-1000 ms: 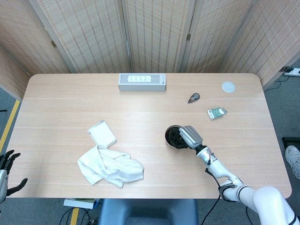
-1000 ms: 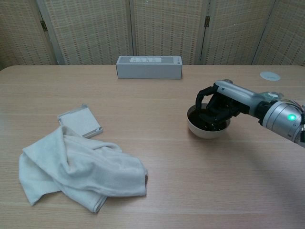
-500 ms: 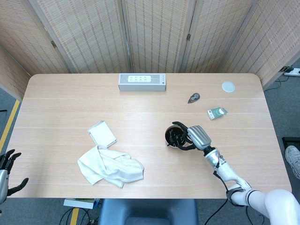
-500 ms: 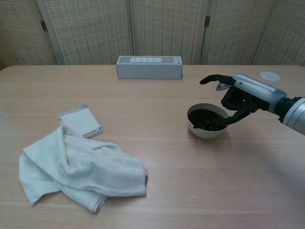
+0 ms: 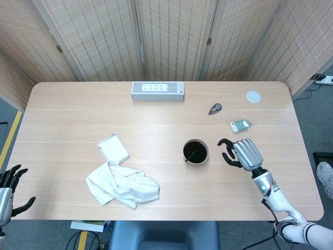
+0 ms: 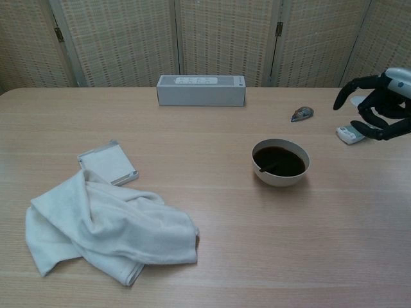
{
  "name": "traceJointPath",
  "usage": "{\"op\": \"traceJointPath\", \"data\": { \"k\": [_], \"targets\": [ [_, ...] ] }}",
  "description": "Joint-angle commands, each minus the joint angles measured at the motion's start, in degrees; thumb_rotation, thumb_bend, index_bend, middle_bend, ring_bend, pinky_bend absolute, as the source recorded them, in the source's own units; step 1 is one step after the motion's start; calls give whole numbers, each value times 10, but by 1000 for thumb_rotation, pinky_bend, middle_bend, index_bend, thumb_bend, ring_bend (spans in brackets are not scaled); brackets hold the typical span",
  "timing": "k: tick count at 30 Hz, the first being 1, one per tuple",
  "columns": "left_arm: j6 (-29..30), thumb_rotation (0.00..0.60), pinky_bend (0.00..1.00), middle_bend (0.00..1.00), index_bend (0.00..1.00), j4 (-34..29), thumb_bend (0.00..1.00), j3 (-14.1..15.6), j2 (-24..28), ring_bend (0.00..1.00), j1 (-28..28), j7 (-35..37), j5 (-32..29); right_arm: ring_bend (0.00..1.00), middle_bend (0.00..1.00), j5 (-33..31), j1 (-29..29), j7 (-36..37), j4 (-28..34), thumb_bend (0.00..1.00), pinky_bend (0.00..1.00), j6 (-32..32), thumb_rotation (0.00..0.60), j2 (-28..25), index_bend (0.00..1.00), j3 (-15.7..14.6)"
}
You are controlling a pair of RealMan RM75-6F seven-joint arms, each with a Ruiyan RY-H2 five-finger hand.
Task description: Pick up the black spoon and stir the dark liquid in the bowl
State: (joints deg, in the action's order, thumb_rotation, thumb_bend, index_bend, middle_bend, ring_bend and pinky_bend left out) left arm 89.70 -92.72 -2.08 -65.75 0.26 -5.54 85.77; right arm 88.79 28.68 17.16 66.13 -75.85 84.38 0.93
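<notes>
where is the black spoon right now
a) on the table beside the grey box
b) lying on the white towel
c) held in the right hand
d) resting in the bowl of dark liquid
d: the black spoon leans inside the bowl, its handle against the rim, while the right hand hangs open and empty off to the side of the bowl, touching nothing.
</notes>
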Motion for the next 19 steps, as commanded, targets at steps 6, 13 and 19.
{"op": "traceJointPath", "data": {
  "k": [6, 13, 19],
  "targets": [
    [1, 600, 185, 142, 205, -14, 239, 0, -6, 162, -11, -9, 23, 577, 476, -34, -110, -182, 162, 151, 646, -85, 600, -131, 451, -22],
    [-3, 600, 185, 142, 205, -32, 238, -2, -12, 162, -21, -25, 32, 250, 204, -40, -177, -198, 217, 63, 362, -139, 600, -167, 243, -38],
    [-14, 600, 185, 141, 204, -38, 239, -4, -18, 162, -31, -41, 34, 103, 117, -27, -212, -187, 250, 59, 177, -152, 600, -190, 92, -53]
  ]
}}
